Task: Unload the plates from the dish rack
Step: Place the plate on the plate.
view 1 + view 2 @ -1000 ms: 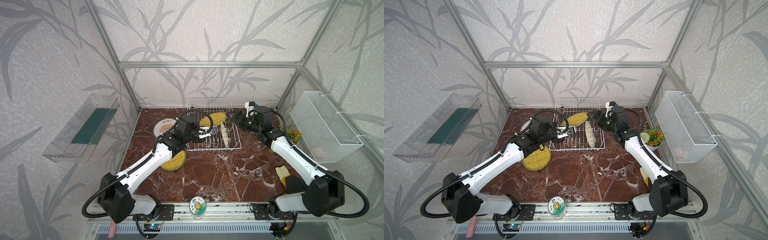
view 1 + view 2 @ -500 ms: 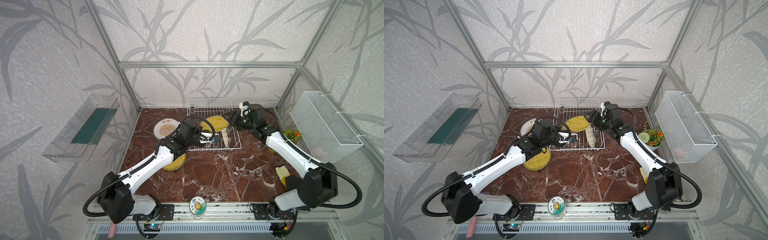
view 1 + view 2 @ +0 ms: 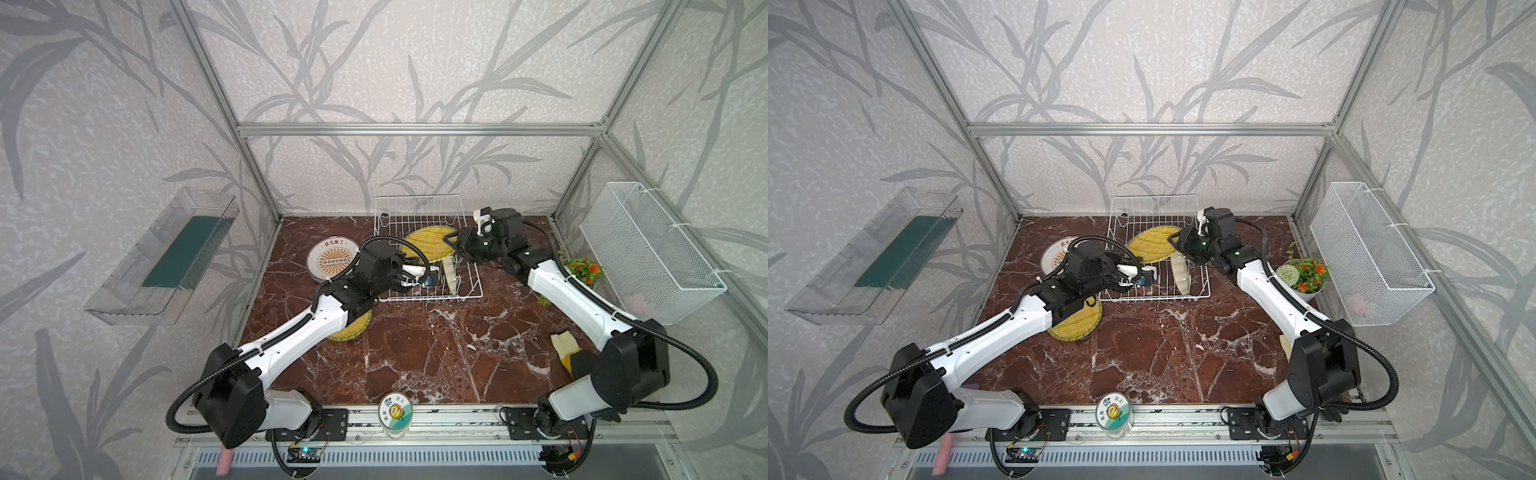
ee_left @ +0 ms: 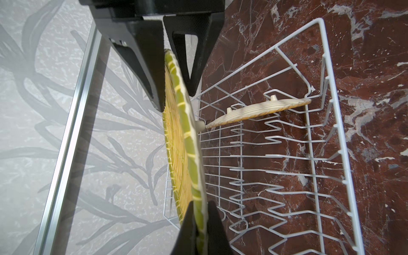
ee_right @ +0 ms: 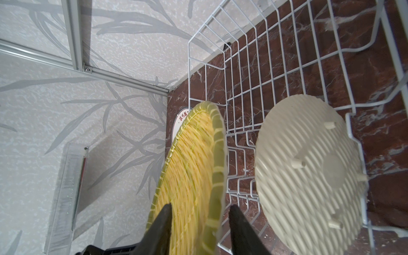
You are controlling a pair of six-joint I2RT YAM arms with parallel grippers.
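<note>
The left pincer (image 4: pixel 175 97) is clamped on the rim of a yellow woven plate (image 3: pixel 430 245), one finger pressed to each face. The plate hangs tilted over the back half of the white wire dish rack (image 3: pixel 419 208), and both top views show its woven face.

At the plate's opposite edge the right pincer (image 5: pixel 201 207) straddles the rim. Its fingers are apart, and in the right wrist view a thin gap shows between one finger and the rim, so it is not yet gripping.

A second woven plate (image 3: pixel 450 272) stands on edge between the prongs near the front right of the rack. Its pale ribbed underside, with small pegs, faces the right wrist camera (image 5: pixel 309 176).

A third woven plate (image 3: pixel 1077 326) lies flat on the red-brown marble worktop (image 3: pixel 415 353), in front of the rack's left corner and partly under the left arm. A white plate with an orange sunburst and Chinese characters (image 3: pixel 332 259) lies flat on the worktop just left of the rack.

A white mesh basket (image 3: pixel 648 249) hangs on the right wall, a clear plastic tray (image 3: pixel 166 257) on the left wall. A bowl of artificial flowers (image 3: pixel 1304 278) sits by the right arm.
</note>
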